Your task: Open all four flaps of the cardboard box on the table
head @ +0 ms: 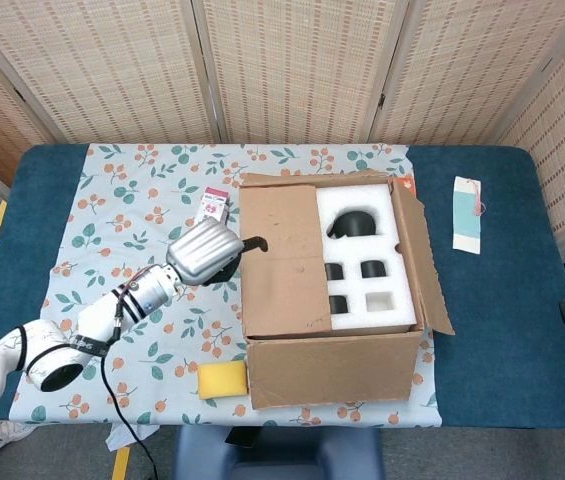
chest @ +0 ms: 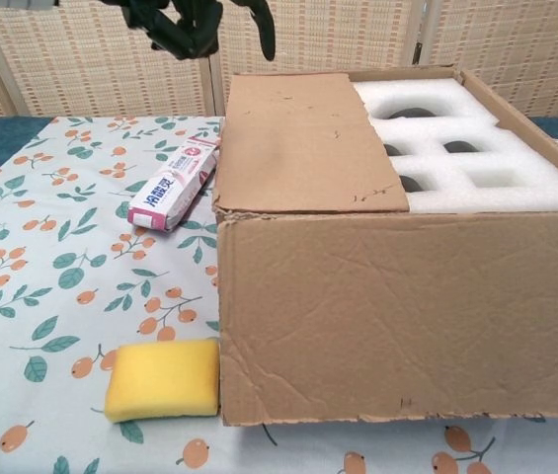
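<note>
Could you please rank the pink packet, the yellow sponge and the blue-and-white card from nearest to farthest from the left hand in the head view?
From the left hand:
1. Pink packet, just behind it.
2. Yellow sponge, at the near edge.
3. Blue-and-white card, far right.

cardboard box [head: 282, 262]: matt, creased | foam insert [head: 372, 255]: white | sponge [chest: 163, 378]: porous

Left hand [head: 205, 254] covers most of the pink pkg [head: 213, 205] in head view; only its far end shows. Chest view cuts the hand [chest: 185, 22] at the top edge, fingers [chest: 264, 30] only partly in frame. Closed left flap [head: 280, 260] hides the foam [head: 362, 190] beneath it. Dark items in foam cutouts [head: 352, 223]: can't tell what. Box [chest: 407, 316] cut at right edge in chest view. Pkg print [chest: 172, 184] too small to read.
</note>
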Available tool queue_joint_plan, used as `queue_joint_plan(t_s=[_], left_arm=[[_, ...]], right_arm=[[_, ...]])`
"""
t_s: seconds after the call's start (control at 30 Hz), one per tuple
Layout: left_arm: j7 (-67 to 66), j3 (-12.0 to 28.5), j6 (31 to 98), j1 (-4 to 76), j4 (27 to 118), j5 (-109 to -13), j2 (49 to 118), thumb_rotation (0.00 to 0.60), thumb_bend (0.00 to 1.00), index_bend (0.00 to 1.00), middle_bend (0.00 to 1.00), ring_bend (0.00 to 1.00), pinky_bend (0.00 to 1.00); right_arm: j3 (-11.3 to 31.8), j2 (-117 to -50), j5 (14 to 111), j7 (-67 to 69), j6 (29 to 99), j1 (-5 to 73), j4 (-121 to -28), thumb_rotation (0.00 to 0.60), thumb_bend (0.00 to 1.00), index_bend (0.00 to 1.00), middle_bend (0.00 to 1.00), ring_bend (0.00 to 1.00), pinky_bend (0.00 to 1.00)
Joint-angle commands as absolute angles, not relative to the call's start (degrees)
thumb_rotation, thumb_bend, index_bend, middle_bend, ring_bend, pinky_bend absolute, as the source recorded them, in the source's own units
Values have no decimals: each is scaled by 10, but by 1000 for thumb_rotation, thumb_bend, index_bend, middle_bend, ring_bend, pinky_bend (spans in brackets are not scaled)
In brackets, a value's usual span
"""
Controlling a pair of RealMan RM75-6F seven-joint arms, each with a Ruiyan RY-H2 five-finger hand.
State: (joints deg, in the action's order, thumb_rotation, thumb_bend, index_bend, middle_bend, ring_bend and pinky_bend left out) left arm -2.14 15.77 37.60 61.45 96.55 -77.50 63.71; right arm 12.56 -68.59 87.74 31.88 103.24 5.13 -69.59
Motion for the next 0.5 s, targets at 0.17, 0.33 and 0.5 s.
queue_joint_plan(t_s=[0.17, 0.33, 0.5], left_arm=[[-45, 166, 321, 678, 911, -722, 692, 600, 1000, 405, 962, 797, 717], [-53, 169, 309, 706, 877, -699, 722, 600, 1000, 446, 962, 795, 715], [-71, 165, 303, 731, 849, -684, 752, 600, 1000, 467, 962, 795, 715]], right_arm=[[128, -675, 874, 366, 1031, 46, -690, 480, 351, 321, 0, 0, 0], [127, -670, 873, 399, 1025, 44, -681, 479, 351, 321, 0, 0, 0], [126, -667, 873, 423, 1023, 43, -674, 478, 351, 321, 0, 0, 0]])
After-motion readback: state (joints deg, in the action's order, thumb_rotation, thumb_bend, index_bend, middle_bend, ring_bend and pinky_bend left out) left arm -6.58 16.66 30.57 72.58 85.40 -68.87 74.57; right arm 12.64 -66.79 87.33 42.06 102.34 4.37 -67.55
